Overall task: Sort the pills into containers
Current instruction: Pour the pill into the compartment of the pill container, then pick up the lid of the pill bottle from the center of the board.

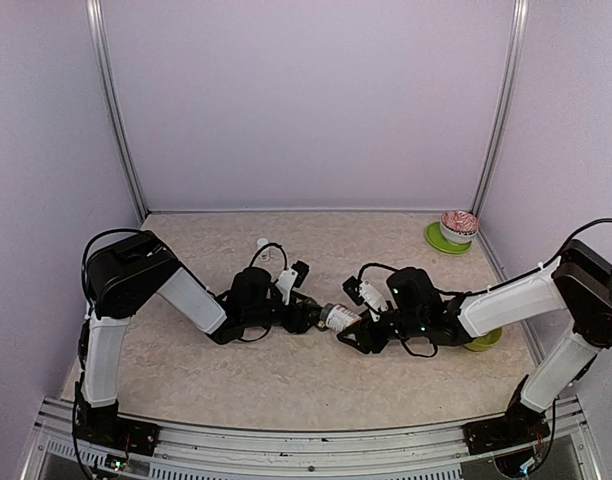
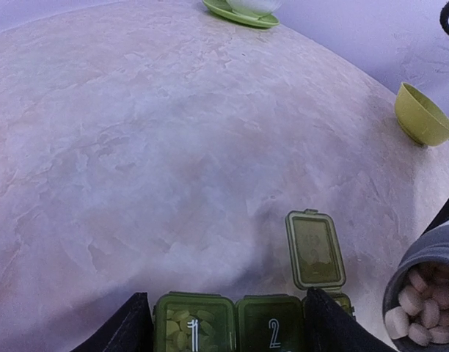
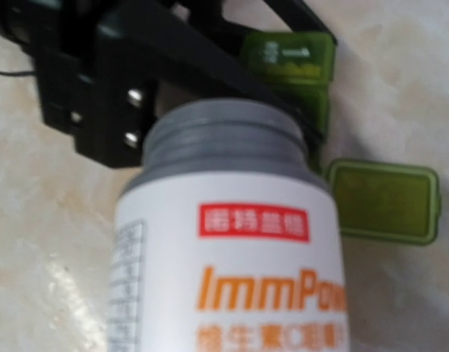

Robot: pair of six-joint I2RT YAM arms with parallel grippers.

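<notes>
A green pill organizer [image 2: 235, 321] sits between the black fingers [image 2: 122, 326] of my left gripper [image 1: 308, 316], which is partly open. Compartment 1 holds pale pills, compartment 2 is closed, and the third lid [image 2: 314, 249] stands open. My right gripper [image 1: 371, 326] is shut on a white pill bottle [image 3: 232, 249] with a grey neck. The bottle is tilted, its open mouth [image 2: 424, 302] full of pinkish pills just right of the open compartment. In the right wrist view the organizer [image 3: 289, 55] and its open lid [image 3: 382, 199] lie just beyond the bottle's mouth.
A yellow-green bowl [image 2: 422, 114] rests on the table behind my right arm, also visible from above as the bowl [image 1: 484, 342]. A green saucer with a cup [image 1: 452, 230] stands at the back right corner. Walls enclose the table on three sides.
</notes>
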